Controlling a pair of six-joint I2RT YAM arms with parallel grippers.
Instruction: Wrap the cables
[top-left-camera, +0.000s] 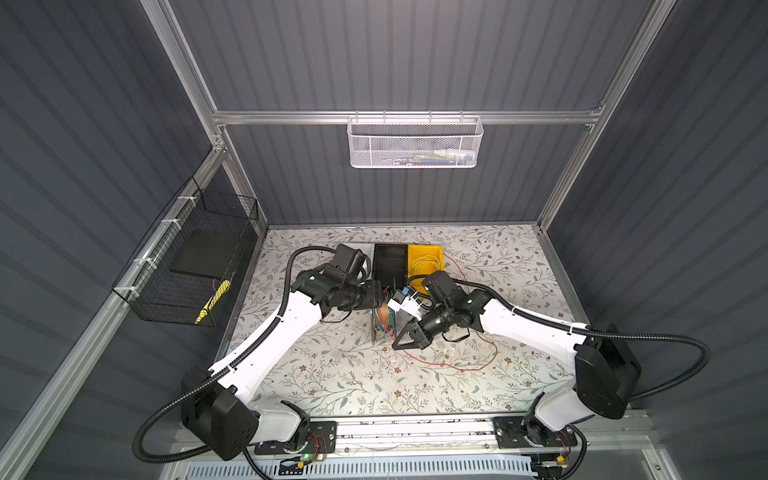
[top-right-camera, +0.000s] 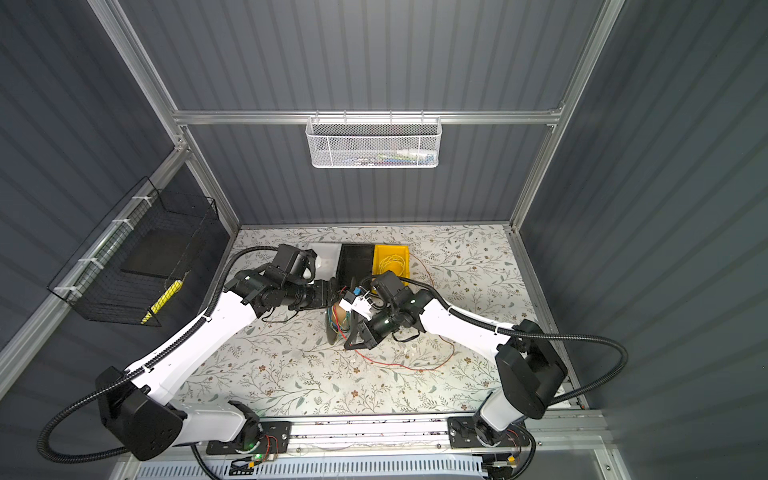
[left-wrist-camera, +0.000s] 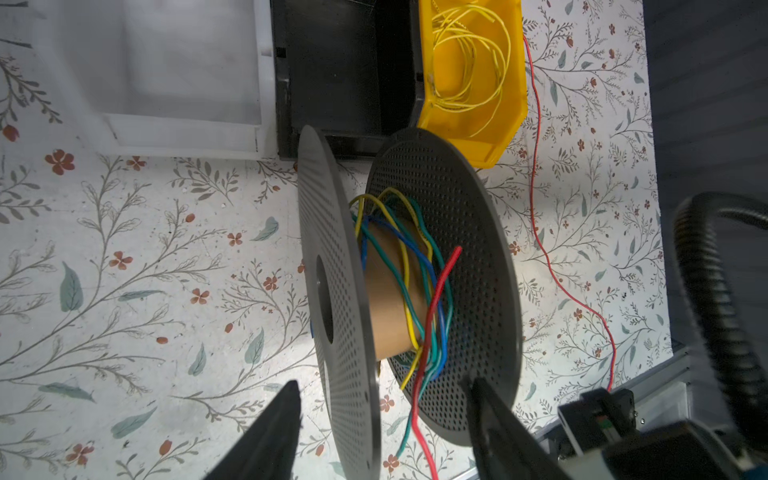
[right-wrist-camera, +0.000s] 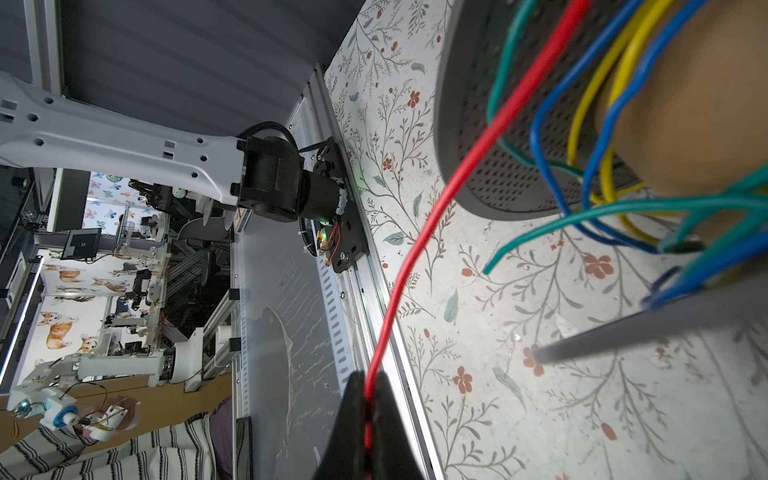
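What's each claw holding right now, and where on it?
Right claw pinches the red cable partway along, not at an end; left claw is open, holding nothing.

One grey perforated plastic spool (left-wrist-camera: 457, 291) carries cables (right-wrist-camera: 415, 245) in four colours: red, green, blue, yellow. Three plastic bins: one white bin (left-wrist-camera: 183, 139), one black bin (left-wrist-camera: 286, 83), one yellow bin (left-wrist-camera: 461, 139). Two wall baskets: one white mesh basket (top-left-camera: 415, 149), one black wire basket (top-left-camera: 174, 307).

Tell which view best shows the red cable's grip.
Right wrist view: the red cable runs from the spool into the shut right end effector. Left wrist view shows it on the spool; both top views, a thin line.
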